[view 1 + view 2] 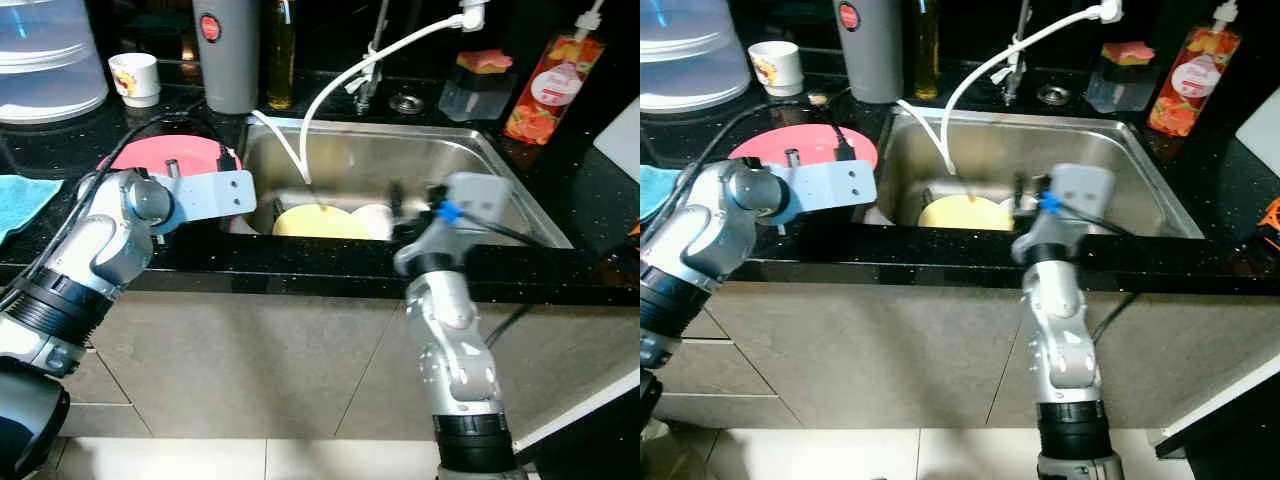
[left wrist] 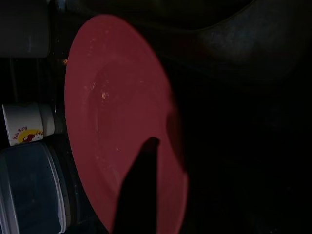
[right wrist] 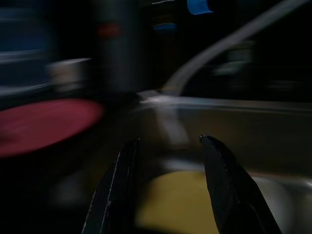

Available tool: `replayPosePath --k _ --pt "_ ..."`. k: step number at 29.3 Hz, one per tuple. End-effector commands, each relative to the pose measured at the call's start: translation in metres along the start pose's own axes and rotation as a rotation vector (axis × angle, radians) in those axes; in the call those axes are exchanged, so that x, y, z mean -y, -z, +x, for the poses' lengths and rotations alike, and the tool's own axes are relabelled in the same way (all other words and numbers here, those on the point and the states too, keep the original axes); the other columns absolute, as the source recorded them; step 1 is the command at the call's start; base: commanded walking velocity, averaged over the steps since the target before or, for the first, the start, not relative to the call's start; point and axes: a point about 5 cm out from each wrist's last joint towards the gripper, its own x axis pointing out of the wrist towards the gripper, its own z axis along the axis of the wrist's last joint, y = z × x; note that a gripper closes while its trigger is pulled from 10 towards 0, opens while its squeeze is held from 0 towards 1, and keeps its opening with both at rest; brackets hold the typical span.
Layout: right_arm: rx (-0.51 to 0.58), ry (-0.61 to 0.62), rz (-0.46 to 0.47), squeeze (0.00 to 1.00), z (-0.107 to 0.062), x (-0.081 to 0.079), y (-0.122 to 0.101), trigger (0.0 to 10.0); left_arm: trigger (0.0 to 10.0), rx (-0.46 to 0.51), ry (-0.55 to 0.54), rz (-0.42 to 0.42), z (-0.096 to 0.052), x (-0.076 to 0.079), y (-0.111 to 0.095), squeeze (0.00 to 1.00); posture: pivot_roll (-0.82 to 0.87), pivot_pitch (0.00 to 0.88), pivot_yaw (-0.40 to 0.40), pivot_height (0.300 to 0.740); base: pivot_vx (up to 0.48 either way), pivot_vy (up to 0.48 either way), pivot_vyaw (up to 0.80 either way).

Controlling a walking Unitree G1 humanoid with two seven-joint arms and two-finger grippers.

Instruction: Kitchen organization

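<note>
The task looks only partly done: a red plate (image 1: 168, 155) is over the black bench at the left pincer (image 2: 146, 185), whose opening I cannot tell. A yellow plate (image 1: 312, 221) and a white dish (image 1: 372, 220) wait in the sink (image 1: 470, 150) just below the right pincer (image 3: 168, 146), which is open and empty.

Along the back of the black counter (image 1: 560, 190) we see a grey canister (image 1: 229, 55) with a red button, an oil bottle (image 1: 280, 55) just beside it, and (further right, past the tap) an orange-labelled bottle (image 1: 553, 88) near a sponge (image 1: 484, 61) in its clear holder.
</note>
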Motion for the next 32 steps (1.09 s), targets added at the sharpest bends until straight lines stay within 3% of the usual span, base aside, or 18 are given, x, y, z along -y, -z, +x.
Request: replayPosePath --k 1,2,3,4,5,10,17,18,19,20,25,29,32 --pt "0.002 -0.059 0.005 0.00 -0.001 -0.007 -0.003 10.0 4.0 -0.035 0.003 0.001 0.000 0.001 0.008 0.00 0.27 0.037 -0.045 0.740 0.000 0.000 0.00" --pt "0.001 -0.116 0.006 0.00 -0.002 -0.014 -0.004 10.0 2.9 -0.035 0.002 0.002 0.000 0.001 0.008 0.00 0.27 0.037 -0.045 0.740 0.000 0.000 0.00" --pt "-0.003 -0.167 0.015 0.00 -0.003 -0.021 -0.005 10.0 0.9 -0.036 0.002 0.002 0.000 0.001 0.008 0.00 0.27 0.036 -0.046 0.740 0.000 0.000 0.00" --pt "-0.003 -0.167 0.015 0.00 -0.003 -0.021 -0.005 10.0 0.9 -0.036 0.002 0.002 0.000 0.001 0.008 0.00 0.27 0.036 -0.046 0.740 0.000 0.000 0.00" --pt "-0.005 -0.217 0.022 0.00 -0.004 -0.028 -0.006 10.0 0.0 -0.037 0.002 0.002 0.000 0.001 0.008 0.00 0.27 0.036 -0.047 0.740 0.000 0.000 0.00" --pt "-0.018 -0.317 0.044 0.00 -0.008 -0.039 -0.008 10.0 0.0 -0.038 0.004 0.006 0.000 0.002 0.009 0.00 0.27 0.036 -0.046 0.740 0.000 0.000 0.00" --pt "-0.031 -0.325 0.042 0.00 -0.009 -0.036 -0.007 10.0 0.0 -0.012 -0.042 0.041 -0.001 -0.003 0.004 0.00 0.27 0.031 -0.048 0.740 0.000 0.000 0.00" --pt "-0.032 -0.314 0.040 0.00 -0.009 -0.034 -0.007 10.0 4.0 0.028 -0.104 0.092 -0.001 -0.010 -0.003 0.00 0.27 0.024 -0.048 0.740 0.000 0.000 0.00" --pt "-0.032 -0.314 0.040 0.00 -0.009 -0.034 -0.007 10.0 4.0 0.028 -0.104 0.092 -0.001 -0.010 -0.003 0.00 0.27 0.024 -0.048 0.740 0.000 0.000 0.00" --pt "-0.032 -0.309 0.040 0.00 -0.009 -0.033 -0.007 10.0 10.0 0.067 -0.161 0.129 -0.001 -0.016 -0.009 0.00 0.27 0.024 -0.048 0.740 0.000 0.000 0.00" --pt "-0.031 -0.304 0.041 0.00 -0.008 -0.032 -0.008 10.0 10.0 0.182 -0.267 0.182 -0.003 -0.027 -0.027 0.00 0.27 0.024 -0.048 0.740 0.000 0.000 0.00" --pt "-0.031 -0.297 0.041 0.00 -0.008 -0.030 -0.008 10.0 10.0 0.371 -0.395 0.262 -0.009 -0.032 -0.057 0.00 0.27 0.017 -0.049 0.740 0.000 0.000 0.00" --pt "-0.032 -0.294 0.039 0.00 -0.008 -0.030 -0.008 10.0 10.0 0.429 -0.425 0.256 -0.011 -0.034 -0.067 0.00 0.27 0.017 -0.049 0.740 0.000 0.000 0.00"
